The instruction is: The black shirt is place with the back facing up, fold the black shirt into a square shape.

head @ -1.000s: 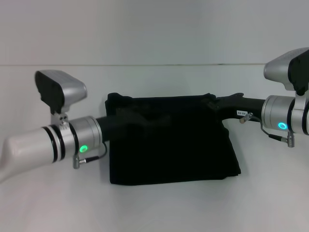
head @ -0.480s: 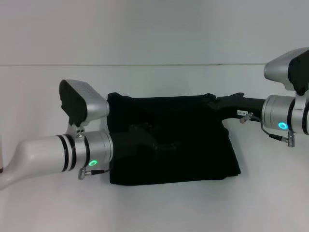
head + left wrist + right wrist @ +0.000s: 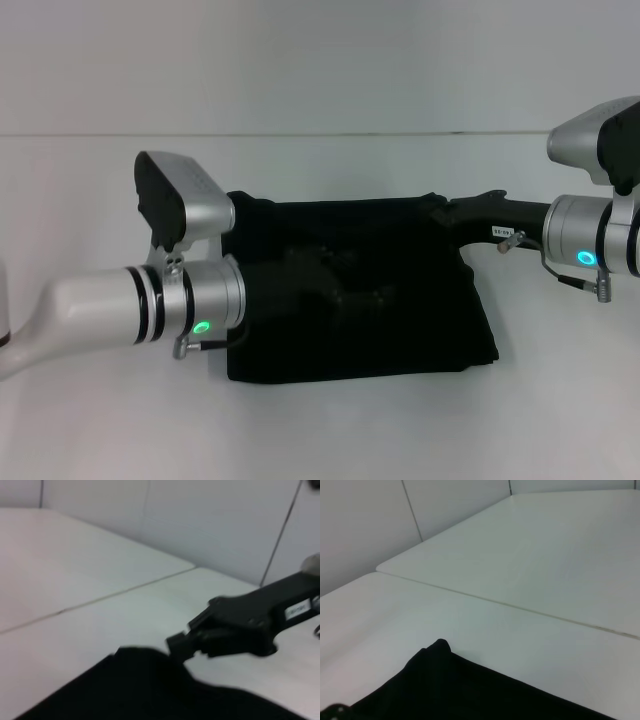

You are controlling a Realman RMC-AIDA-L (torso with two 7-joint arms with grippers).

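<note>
The black shirt (image 3: 400, 330) lies folded into a broad rectangle on the white table (image 3: 320, 430). My left arm reaches in from the left, and its gripper (image 3: 365, 293) hovers low over the middle of the shirt, black against black. My right gripper (image 3: 440, 208) sits at the shirt's far right corner. In the left wrist view the right gripper (image 3: 175, 644) has its tips together on the edge of the shirt (image 3: 150, 690), which rises slightly there. The right wrist view shows only a raised corner of the shirt (image 3: 437, 652).
A seam line (image 3: 320, 134) crosses the table behind the shirt, with a pale wall (image 3: 320, 60) beyond it. Bare white table surrounds the shirt at the front and on both sides.
My left arm has moved slightly right, over the shirt's middle. The right arm and the shirt's outline have stayed put.
</note>
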